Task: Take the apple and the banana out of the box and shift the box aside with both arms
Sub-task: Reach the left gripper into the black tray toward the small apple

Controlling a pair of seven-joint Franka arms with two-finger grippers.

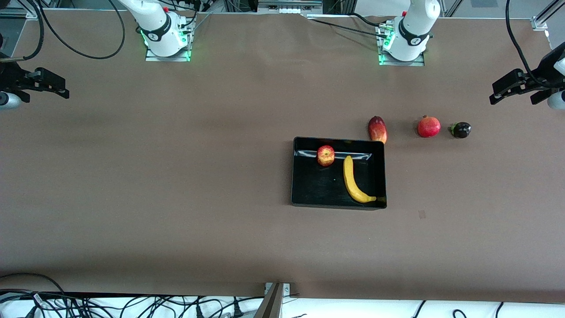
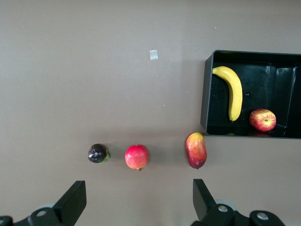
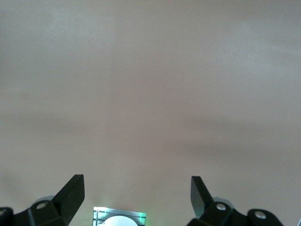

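Observation:
The black box (image 1: pixel 309 194) lies near the table's middle, toward the left arm's side. In it rest the streaked apple (image 1: pixel 325 155) and the yellow banana (image 1: pixel 354 181), the banana nearer the front camera. The left wrist view also shows the box (image 2: pixel 273 66), apple (image 2: pixel 262 119) and banana (image 2: pixel 233 92). My left gripper (image 1: pixel 514 90) (image 2: pixel 139 202) hangs open and empty, high over the left arm's end of the table. At the right arm's end my right gripper (image 1: pixel 46 86) (image 3: pixel 137 197) is likewise open, with only bare table under it.
A red-yellow mango (image 1: pixel 377 129) (image 2: pixel 196 150) lies just outside the box's corner. A red pomegranate (image 1: pixel 428 126) (image 2: pixel 137 157) and a small dark fruit (image 1: pixel 461 130) (image 2: pixel 98 153) follow in a row toward the left arm's end. The right arm's base (image 3: pixel 120 217) shows in its wrist view.

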